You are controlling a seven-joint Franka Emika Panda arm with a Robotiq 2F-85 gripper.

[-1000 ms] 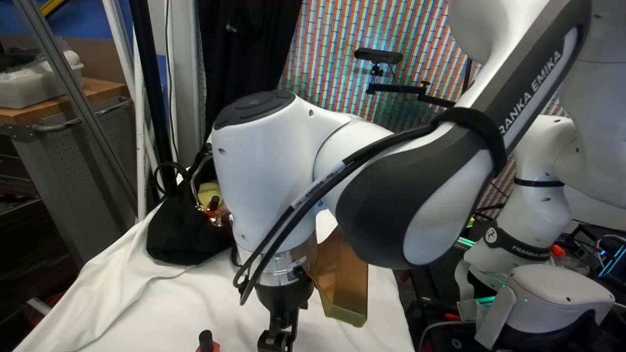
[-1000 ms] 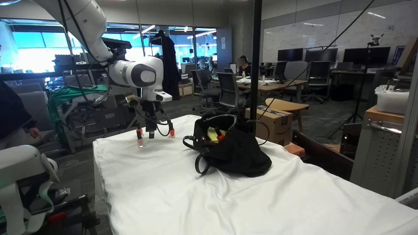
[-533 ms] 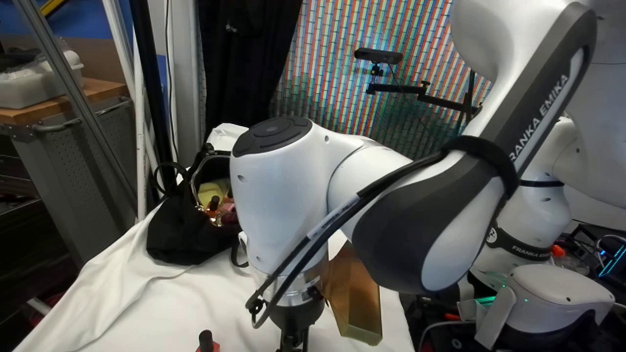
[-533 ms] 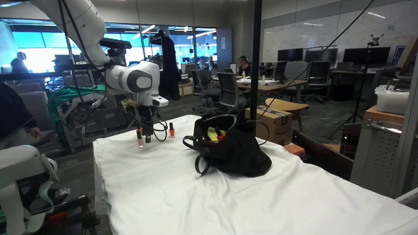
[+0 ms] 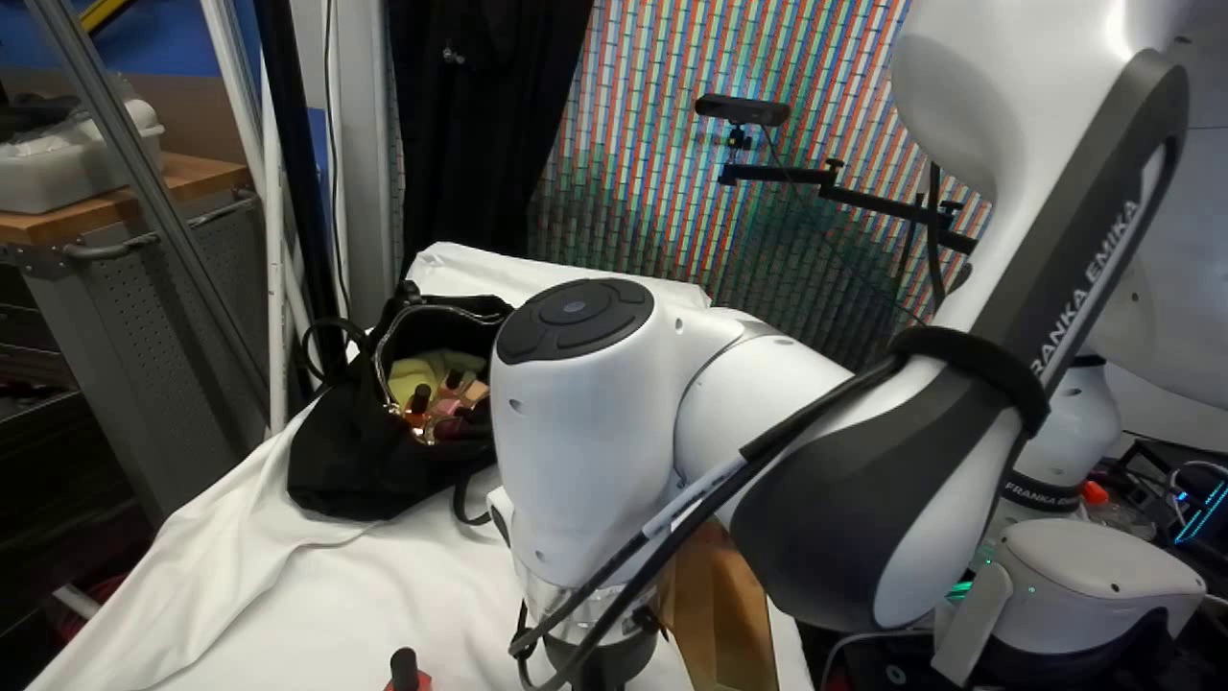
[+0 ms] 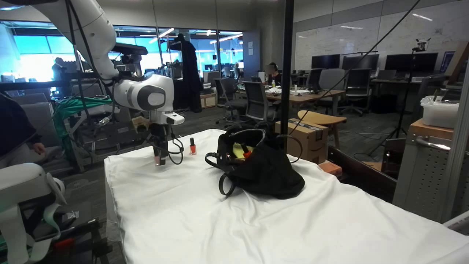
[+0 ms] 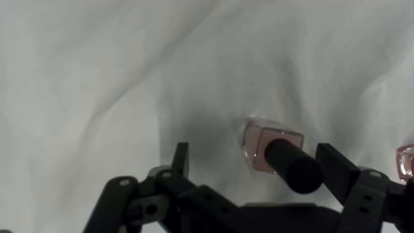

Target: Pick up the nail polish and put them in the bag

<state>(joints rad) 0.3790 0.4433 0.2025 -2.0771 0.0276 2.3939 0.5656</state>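
With gripper [image 7: 252, 153] spread wide, poised low over white cloth [image 6: 183, 220]. Straddling a pink nail polish [image 7: 277, 142], upright between the jaws, cap against or just beside one jaw; cannot tell which. Near, outside that jaw, part of a red bottle [image 7: 405, 160]. Well apart from the gripper, the bag [image 6: 271, 176], with more bottles [image 5: 419, 399] inside.

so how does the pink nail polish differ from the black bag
The bag is far larger than the pink nail polish. The bag is soft fabric with a yellowish-green inside; the pink nail polish is glassy with crisp edges. The pink nail polish stands upright, while the bag sags with its mouth open. Both rest on the white cloth, and both have black on them.
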